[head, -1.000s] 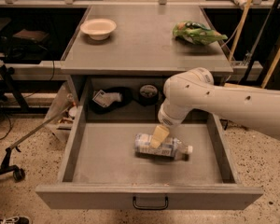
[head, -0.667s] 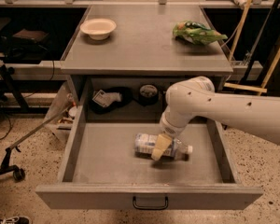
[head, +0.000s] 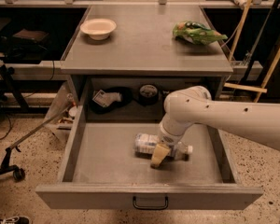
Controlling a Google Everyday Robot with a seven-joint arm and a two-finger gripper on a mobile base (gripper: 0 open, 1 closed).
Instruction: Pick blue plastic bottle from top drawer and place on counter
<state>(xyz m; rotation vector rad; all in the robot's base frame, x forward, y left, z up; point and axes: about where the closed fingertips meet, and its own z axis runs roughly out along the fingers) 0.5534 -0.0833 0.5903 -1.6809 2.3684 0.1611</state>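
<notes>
The top drawer (head: 107,171) is pulled open, with its dark loop handle (head: 150,203) at the front. The blue plastic bottle (head: 144,143) lies on its side in the drawer's middle, white cap (head: 190,149) pointing right. My white arm reaches in from the right. The gripper (head: 159,154) is down in the drawer right at the bottle's middle, its tan tip in front of the bottle and partly covering it. The grey counter (head: 144,45) lies above the drawer.
A white bowl (head: 98,28) sits at the counter's back left and a green-and-yellow snack bag (head: 198,32) at its back right. Behind the drawer, a white packet (head: 105,98) and a round dark object (head: 148,92) lie in the cabinet recess. A wheeled stand (head: 14,169) is on the floor left.
The gripper has moved down and forward over the bottle, from above it to around its middle. The bottle has stayed in place.
</notes>
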